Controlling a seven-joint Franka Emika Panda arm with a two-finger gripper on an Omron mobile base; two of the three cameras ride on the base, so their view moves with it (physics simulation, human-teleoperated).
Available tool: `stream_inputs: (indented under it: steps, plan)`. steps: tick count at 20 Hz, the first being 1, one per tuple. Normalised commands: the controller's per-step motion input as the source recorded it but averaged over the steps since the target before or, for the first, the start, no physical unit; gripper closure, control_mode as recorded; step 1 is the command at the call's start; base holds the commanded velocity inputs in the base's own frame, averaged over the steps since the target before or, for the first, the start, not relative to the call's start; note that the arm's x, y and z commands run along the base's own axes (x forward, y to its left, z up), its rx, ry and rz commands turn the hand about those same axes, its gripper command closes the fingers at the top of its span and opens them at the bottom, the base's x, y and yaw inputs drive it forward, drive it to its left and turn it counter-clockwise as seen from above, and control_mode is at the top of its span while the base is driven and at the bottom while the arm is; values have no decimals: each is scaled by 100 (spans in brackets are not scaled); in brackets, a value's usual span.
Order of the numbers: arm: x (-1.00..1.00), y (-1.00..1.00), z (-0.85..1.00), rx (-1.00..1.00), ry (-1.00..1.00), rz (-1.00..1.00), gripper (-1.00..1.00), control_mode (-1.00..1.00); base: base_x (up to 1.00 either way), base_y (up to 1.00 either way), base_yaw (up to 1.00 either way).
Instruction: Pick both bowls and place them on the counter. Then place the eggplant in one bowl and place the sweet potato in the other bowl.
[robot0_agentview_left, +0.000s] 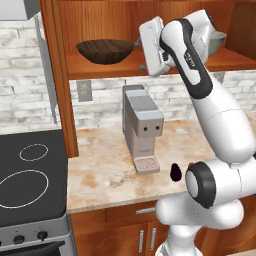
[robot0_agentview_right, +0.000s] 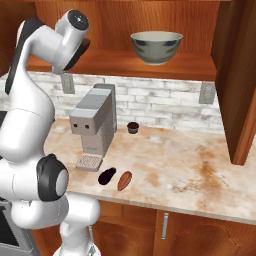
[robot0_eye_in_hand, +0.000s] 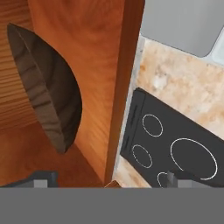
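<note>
Gripper (robot0_eye_in_hand: 107, 180): stood wide open and held nothing; in the hand view its two dark tips rose at the bottom edge, far apart, with the shelf's front edge between them. In the left base view the hand was raised to shelf height, just beside the wooden bowl's right rim.
Wooden bowl (robot0_agentview_left: 105, 50): sat on the cabinet shelf (robot0_agentview_left: 100, 69), to the hand's left and at about its level. In the hand view, which was rolled, it showed side-on (robot0_eye_in_hand: 46, 87) above the left fingertip (robot0_eye_in_hand: 37, 180), close but not touching.
Key relation: the bowl's rim plane lay level, so its wide axis ran along the shelf toward the hand. I judged that the near rim was the part to close on, and that the jaws had to shift toward the bowl first, since it lay off to one side rather than between them.
Stovetop (robot0_agentview_left: 30, 175): lay far below the hand and to its left.
Coffee machine (robot0_agentview_left: 141, 125): stood on the counter (robot0_agentview_left: 100, 175) below the hand.
Eggplant (robot0_agentview_right: 107, 176): lay on the counter well below the hand, touching or almost touching the sweet potato (robot0_agentview_right: 125, 180).
Glazed bowl (robot0_agentview_right: 156, 47): sat on the same shelf to the hand's right, apart from it.
Stage: judged as reaching for the first bowl; neither bowl was on the counter yet.
</note>
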Motion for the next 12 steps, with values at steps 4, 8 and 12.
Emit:
stream_inputs:
  steps: [4, 8, 12]
  plan:
    - [35, 6, 0, 0, 9, -7, -100, -100, 0, 0, 0]
    - [44, 1, -3, 0, 9, -3, -100, -100, 0, 0, 0]
    - [51, 3, -1, 0, 4, 0, -100, -100, 0, 0, 0]
